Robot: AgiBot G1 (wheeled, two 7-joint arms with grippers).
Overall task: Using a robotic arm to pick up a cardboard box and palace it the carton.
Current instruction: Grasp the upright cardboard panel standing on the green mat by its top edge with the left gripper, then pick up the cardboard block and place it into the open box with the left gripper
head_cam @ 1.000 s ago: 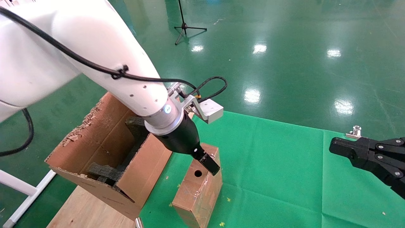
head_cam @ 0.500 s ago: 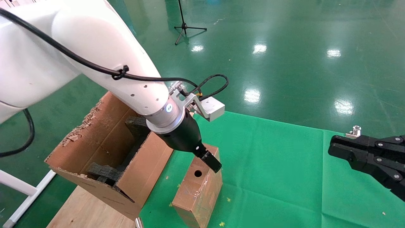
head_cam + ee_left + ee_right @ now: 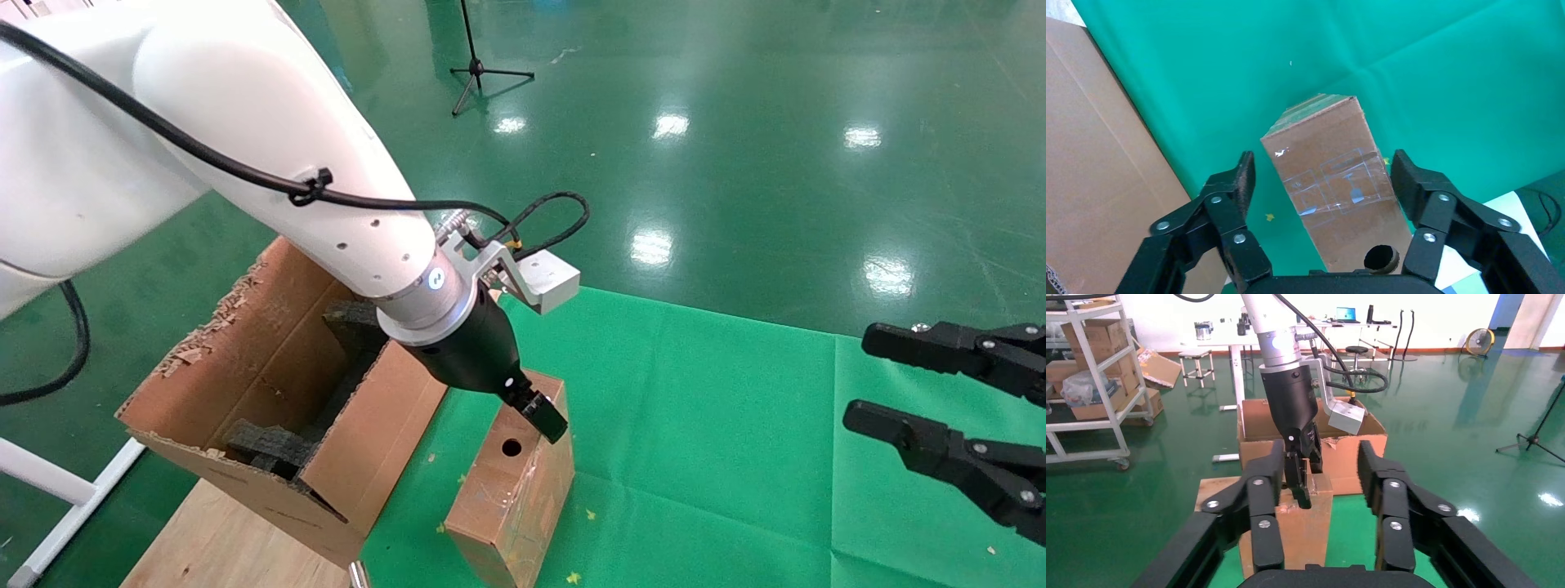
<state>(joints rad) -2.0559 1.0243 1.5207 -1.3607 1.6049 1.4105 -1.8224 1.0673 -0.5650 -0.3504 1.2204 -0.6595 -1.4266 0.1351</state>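
The robotic arm (image 3: 270, 188) on the left slants forward and down, its left gripper (image 3: 1321, 177) spread wide, while the right gripper (image 3: 887, 380) hovers at the right edge, fingers (image 3: 907, 430) parted.

Bright, even overhead lighting throughout. Round white glare patches on the glossy dark green floor (image 3: 735, 147), scattered well beyond the matte green cloth (image 3: 719, 408), itself free of glare. Soft, faint shadows only beside the slim brown cardboard box (image 3: 511, 490). Shiny clear tape on that box (image 3: 1333, 184) catching highlights. Sharp focus everywhere; slight wide-angle stretching toward frame edges. Washed-out white wall behind the floor in the right wrist view.
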